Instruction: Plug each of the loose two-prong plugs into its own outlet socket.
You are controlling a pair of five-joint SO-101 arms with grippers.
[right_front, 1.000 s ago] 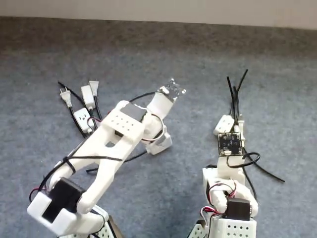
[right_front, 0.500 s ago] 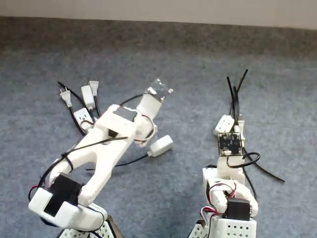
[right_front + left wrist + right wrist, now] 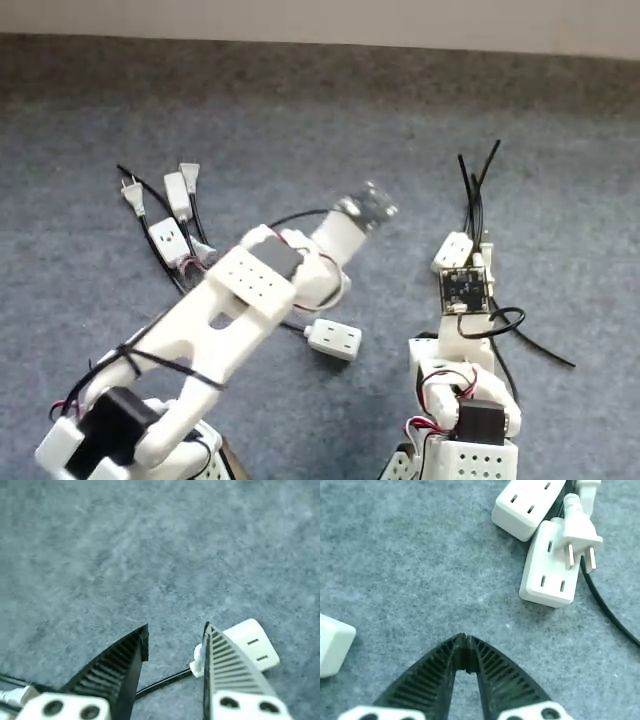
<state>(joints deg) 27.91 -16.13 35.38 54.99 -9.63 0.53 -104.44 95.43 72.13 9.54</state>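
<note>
Looking down from the high view, the left arm [image 3: 240, 300] slants from the lower left up to mid-frame, and from up there I can't tell how the left gripper [image 3: 366, 205] at its tip holds its fingers. The left wrist view settles it: fingers partly open, gripping nothing, grey carpet [image 3: 150, 540] beneath. A white outlet block [image 3: 252, 642] sits just beside the outer face of one finger, slots up, its black cord [image 3: 162, 682] trailing off on the carpet below the gap. From above, that outlet block [image 3: 333, 339] lies just below centre frame, close under the arm. Upper left in the high view there's a cluster of plugs and sockets [image 3: 166, 238], with one loose two-prong plug [image 3: 131, 193] at its left edge, prongs bare. Over on the right, the right arm [image 3: 447, 360] comes up from the bottom edge with black cables [image 3: 474, 200] fanning out beyond it. The right wrist view brings the detail: the right gripper [image 3: 465, 645] has its fingers pressed together on nothing, poised over carpet. Beyond the tips lie two white socket blocks [image 3: 527, 502] side by side, and a second plug [image 3: 581, 530] rests on the nearer one, its prongs in the open, in no slot.
</note>
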